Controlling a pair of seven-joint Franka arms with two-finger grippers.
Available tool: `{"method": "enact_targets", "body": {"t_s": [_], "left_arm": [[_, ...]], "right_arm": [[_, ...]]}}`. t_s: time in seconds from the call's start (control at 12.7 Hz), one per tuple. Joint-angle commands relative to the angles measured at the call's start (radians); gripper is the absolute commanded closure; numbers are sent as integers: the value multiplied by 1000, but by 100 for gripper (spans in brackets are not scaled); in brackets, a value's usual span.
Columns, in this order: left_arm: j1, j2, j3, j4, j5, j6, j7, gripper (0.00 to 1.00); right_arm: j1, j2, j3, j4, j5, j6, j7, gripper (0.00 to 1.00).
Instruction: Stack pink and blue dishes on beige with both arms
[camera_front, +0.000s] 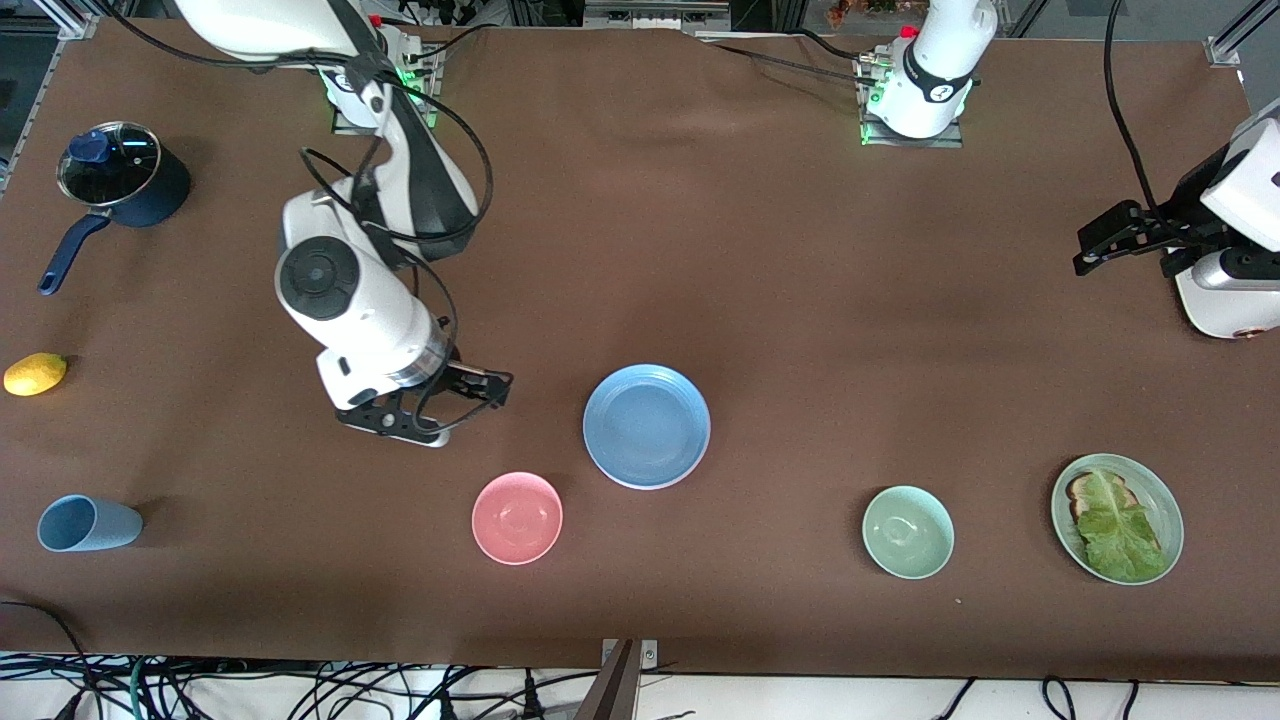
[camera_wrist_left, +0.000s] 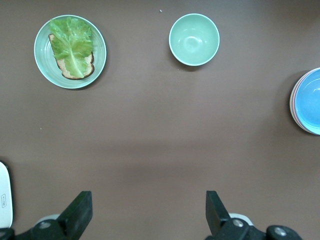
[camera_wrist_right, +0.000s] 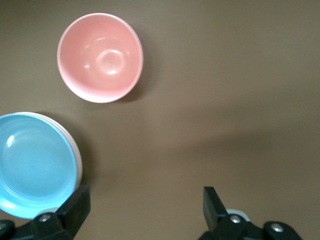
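The blue plate (camera_front: 647, 425) lies mid-table on top of a stack, and it also shows in the right wrist view (camera_wrist_right: 32, 165) and the left wrist view (camera_wrist_left: 310, 102). Directly under it, a thin rim of the pink plate (camera_wrist_right: 76, 150) peeks out. The beige plate is hidden beneath them. My right gripper (camera_front: 470, 408) (camera_wrist_right: 146, 202) hangs open and empty over bare table beside the stack, toward the right arm's end. My left gripper (camera_front: 1090, 250) (camera_wrist_left: 149, 207) is open and empty, held high over the left arm's end of the table.
A pink bowl (camera_front: 517, 517) sits nearer the front camera than the stack. A green bowl (camera_front: 907, 532) and a green plate (camera_front: 1170, 500) with lettuce lie toward the left arm's end. A blue cup (camera_front: 88, 523), a lemon (camera_front: 35, 374) and a lidded pot (camera_front: 120, 175) occupy the right arm's end.
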Motion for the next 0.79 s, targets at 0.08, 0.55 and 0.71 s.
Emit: {"method": "enact_targets", "body": {"t_s": [0.08,0.55,0.71], "left_arm": [[0,16,-2,39,6,-9,17,0],[-5,13,-5,43,4,-22,19,0],[-5,16,-15,42,4,-19,19,0]], "right_arm": [[-60,-188,-57,-21,-8,-210,-254,0],[-452,-366,154,-22,-59,-401,-535,0],[-452,-368,149,-21,-85,-407,-563,0]]}}
